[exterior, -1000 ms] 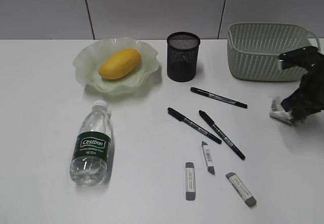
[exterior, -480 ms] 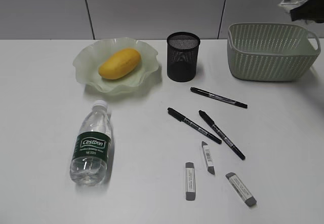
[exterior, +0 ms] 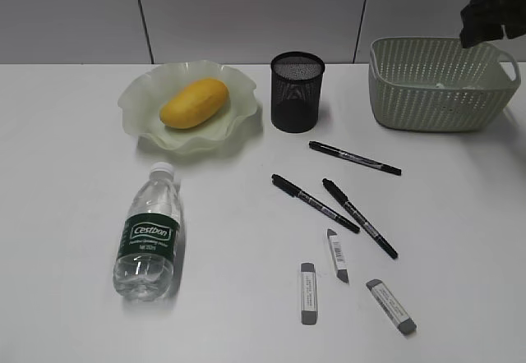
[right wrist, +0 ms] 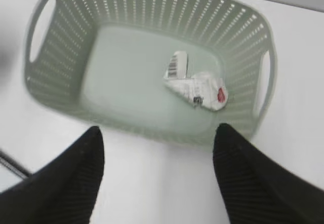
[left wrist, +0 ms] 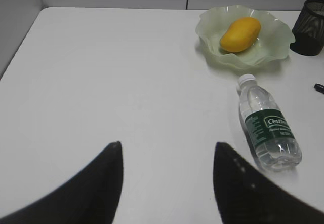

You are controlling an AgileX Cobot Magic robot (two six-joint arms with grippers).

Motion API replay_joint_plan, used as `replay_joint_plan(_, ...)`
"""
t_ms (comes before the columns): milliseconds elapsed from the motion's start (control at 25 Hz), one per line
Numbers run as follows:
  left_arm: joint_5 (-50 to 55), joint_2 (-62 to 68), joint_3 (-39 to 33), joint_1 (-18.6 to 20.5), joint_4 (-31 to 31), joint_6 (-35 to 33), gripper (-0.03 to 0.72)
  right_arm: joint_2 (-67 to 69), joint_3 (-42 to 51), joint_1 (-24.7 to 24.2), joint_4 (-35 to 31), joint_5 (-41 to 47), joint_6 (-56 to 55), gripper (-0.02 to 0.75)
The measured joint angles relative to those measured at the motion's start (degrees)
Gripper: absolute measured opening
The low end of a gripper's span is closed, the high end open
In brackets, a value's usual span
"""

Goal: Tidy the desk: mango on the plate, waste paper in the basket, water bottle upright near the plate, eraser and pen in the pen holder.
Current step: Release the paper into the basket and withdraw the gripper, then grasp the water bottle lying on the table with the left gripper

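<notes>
With the waste paper lying crumpled on the floor of the basket and the mango on the plate, what's left by my read is the water bottle, three pens and three erasers.

Right gripper: jaws wide apart, nothing between them, hanging above the near rim of the basket, at the far right corner in the exterior view. Left gripper: also open and empty, over bare desk at the left side.

Key relation for the next move, as I judge it: the water bottle lies on its side just in front of the plate, cap toward the plate, base toward the near edge, long axis roughly front-to-back with a slight tilt. In the left wrist view it sits ahead and to the right of the left gripper, well apart from it. Left arm is clearly the nearer one; right arm is on the opposite side of the desk.

Pens lie fanned diagonally in front of the pen holder, caps up-left, tips down-right. Erasers lie nearer the front edge. All are centre-right, so nearer the right arm, which would have to come back and down-left from the basket.

Suggested split: left takes bottle across its axis, right takes pens.
</notes>
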State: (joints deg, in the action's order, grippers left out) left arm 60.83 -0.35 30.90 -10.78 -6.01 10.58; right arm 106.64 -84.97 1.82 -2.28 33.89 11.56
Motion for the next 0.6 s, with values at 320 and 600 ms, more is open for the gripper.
replay_joint_plan(320, 0.0, 0.0, 0.0, 0.0, 0.0, 0.0, 0.426, -28.3, 23.9, 0.0, -2.6, 9.3, -0.3, 0.481)
replay_joint_plan(600, 0.0, 0.0, 0.0, 0.0, 0.0, 0.1, 0.426, -59.9, 41.8, 0.0, -2.7, 21.3, -3.4, 0.464)
